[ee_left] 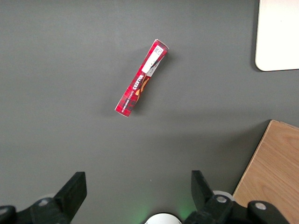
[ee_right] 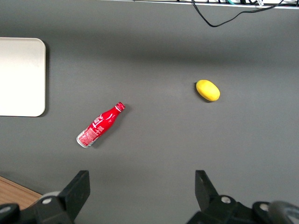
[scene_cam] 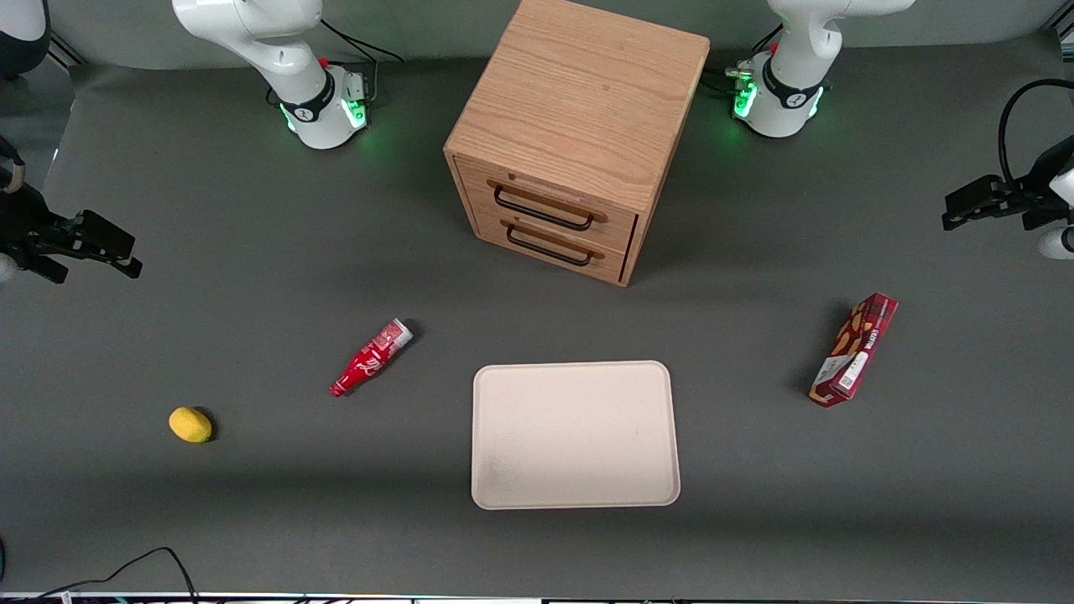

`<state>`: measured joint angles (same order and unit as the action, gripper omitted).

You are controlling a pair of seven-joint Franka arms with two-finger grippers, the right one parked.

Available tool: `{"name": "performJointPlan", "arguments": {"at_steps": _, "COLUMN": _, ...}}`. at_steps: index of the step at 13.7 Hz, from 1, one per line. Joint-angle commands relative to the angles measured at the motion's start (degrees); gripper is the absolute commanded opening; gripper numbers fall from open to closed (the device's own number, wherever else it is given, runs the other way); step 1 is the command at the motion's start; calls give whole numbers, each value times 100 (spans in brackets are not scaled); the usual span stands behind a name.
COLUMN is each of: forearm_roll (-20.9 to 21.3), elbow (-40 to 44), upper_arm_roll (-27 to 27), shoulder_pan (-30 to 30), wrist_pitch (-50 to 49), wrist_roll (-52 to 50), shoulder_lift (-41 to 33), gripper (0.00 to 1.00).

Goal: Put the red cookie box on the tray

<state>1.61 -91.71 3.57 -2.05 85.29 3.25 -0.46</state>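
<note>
Tool point(ee_left: 138, 193) gaping above table — red cookie box point(scene_cam: 854, 349) well apart from tray point(scene_cam: 575, 499).

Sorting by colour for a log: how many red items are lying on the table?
2. The red cookie box lies toward the working arm's end, beside the tray; the open gripper hovers off to one side of it. The red bottle lies toward the parked arm's end, near the lemon.

The gripper point(ee_left: 138, 198) is showing matt black plastic fingers point(ee_left: 74, 189), spread wide and hanging above the smooth matt grey desk point(scene_cam: 252, 252). Ahead of the fingers, the red cookie box point(ee_left: 141, 78) is showing printed cardboard. The tray point(scene_cam: 575, 434) is looking matt, pulp-like.
</note>
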Motion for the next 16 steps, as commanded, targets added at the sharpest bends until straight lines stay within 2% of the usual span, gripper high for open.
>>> {"name": "performJointPlan", "arguments": {"at_steps": 1, "forearm_roll": 15, "elbow": 206, "upper_arm_roll": 4, "shoulder_pan": -6, "wrist_pitch": -144, "wrist_roll": -18, "shoulder_lift": 81, "gripper": 100}}
{"name": "performJointPlan", "arguments": {"at_steps": 7, "forearm_roll": 41, "elbow": 22, "upper_arm_roll": 13, "shoulder_pan": 11, "wrist_pitch": -21, "wrist_roll": 9, "shoulder_lift": 125, "gripper": 100}}
{"name": "performJointPlan", "arguments": {"at_steps": 11, "forearm_roll": 41, "elbow": -812, "upper_arm_roll": 13, "shoulder_pan": 82, "wrist_pitch": 961, "wrist_roll": 323, "shoulder_lift": 124, "gripper": 100}}
{"name": "performJointPlan", "arguments": {"at_steps": 16, "forearm_roll": 41, "elbow": -2270, "upper_arm_roll": 4, "shoulder_pan": 108, "wrist_pitch": 2832, "wrist_roll": 693, "shoulder_lift": 116, "gripper": 100}}
